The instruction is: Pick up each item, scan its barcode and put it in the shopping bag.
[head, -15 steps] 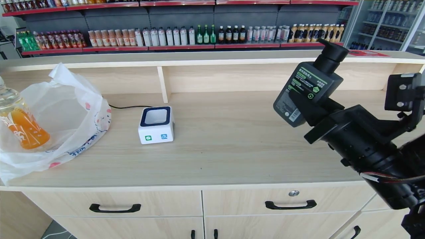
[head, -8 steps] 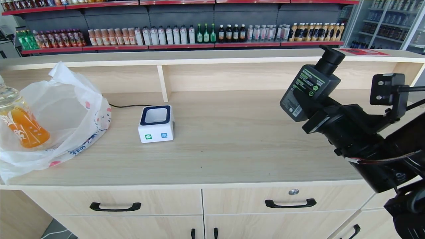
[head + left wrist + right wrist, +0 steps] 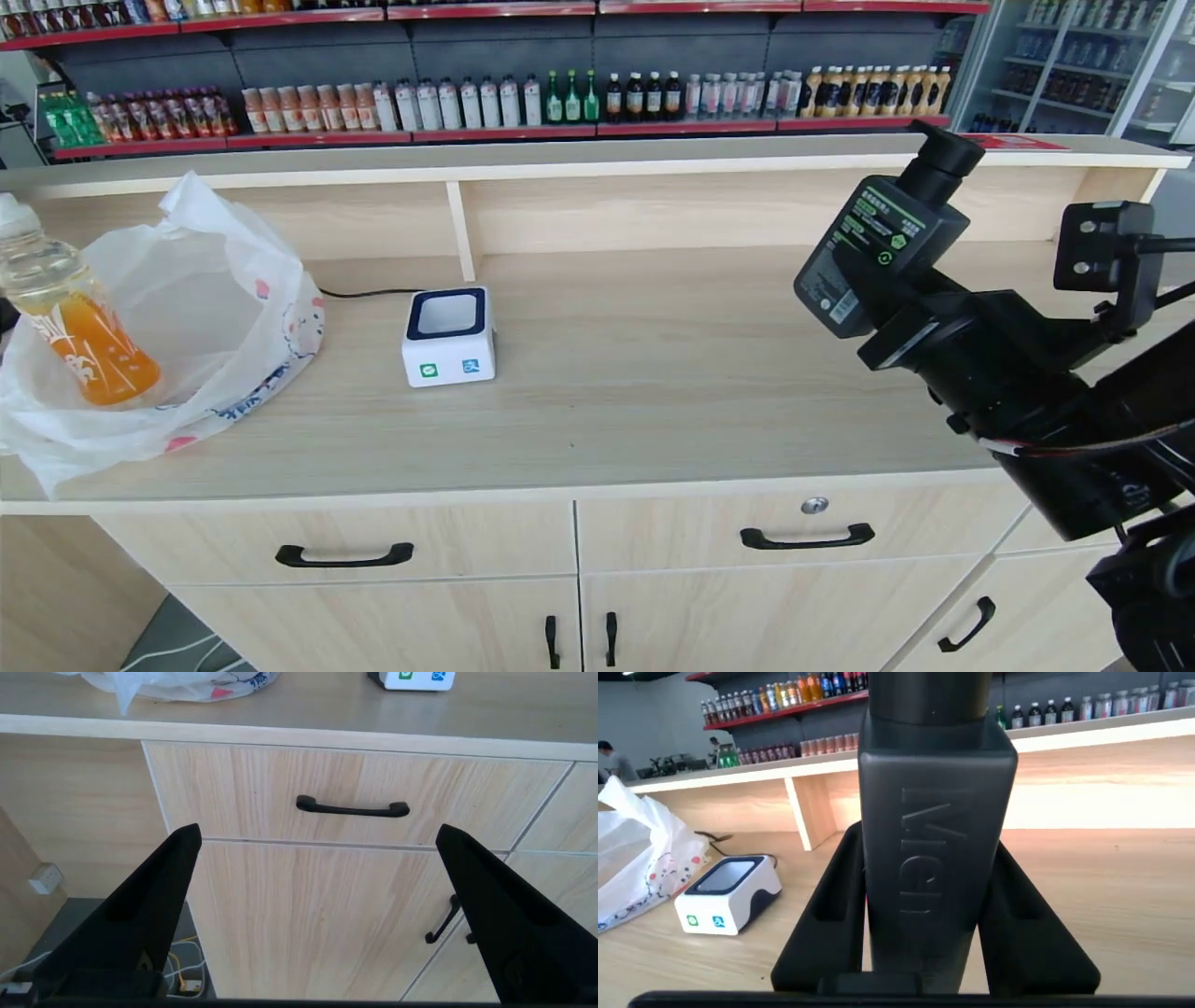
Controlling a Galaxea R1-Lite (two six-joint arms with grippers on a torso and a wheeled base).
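— What lies left of the load?
— White plastic shopping bag (image 3: 233,308), far left; white cube scanner with dark window (image 3: 449,336), centre-left.
— The load?
— Dark grey pump bottle (image 3: 876,245), right of frame, clamped in the right gripper (image 3: 910,313), pump tilted upper right. Left gripper (image 3: 318,835) gapes empty.

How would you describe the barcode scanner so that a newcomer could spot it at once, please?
On the long pale wooden counter, look just right of the white plastic shopping bag. The scanner is the small white cube there, with a dark blue frame around its top window and green and blue icons on its front.
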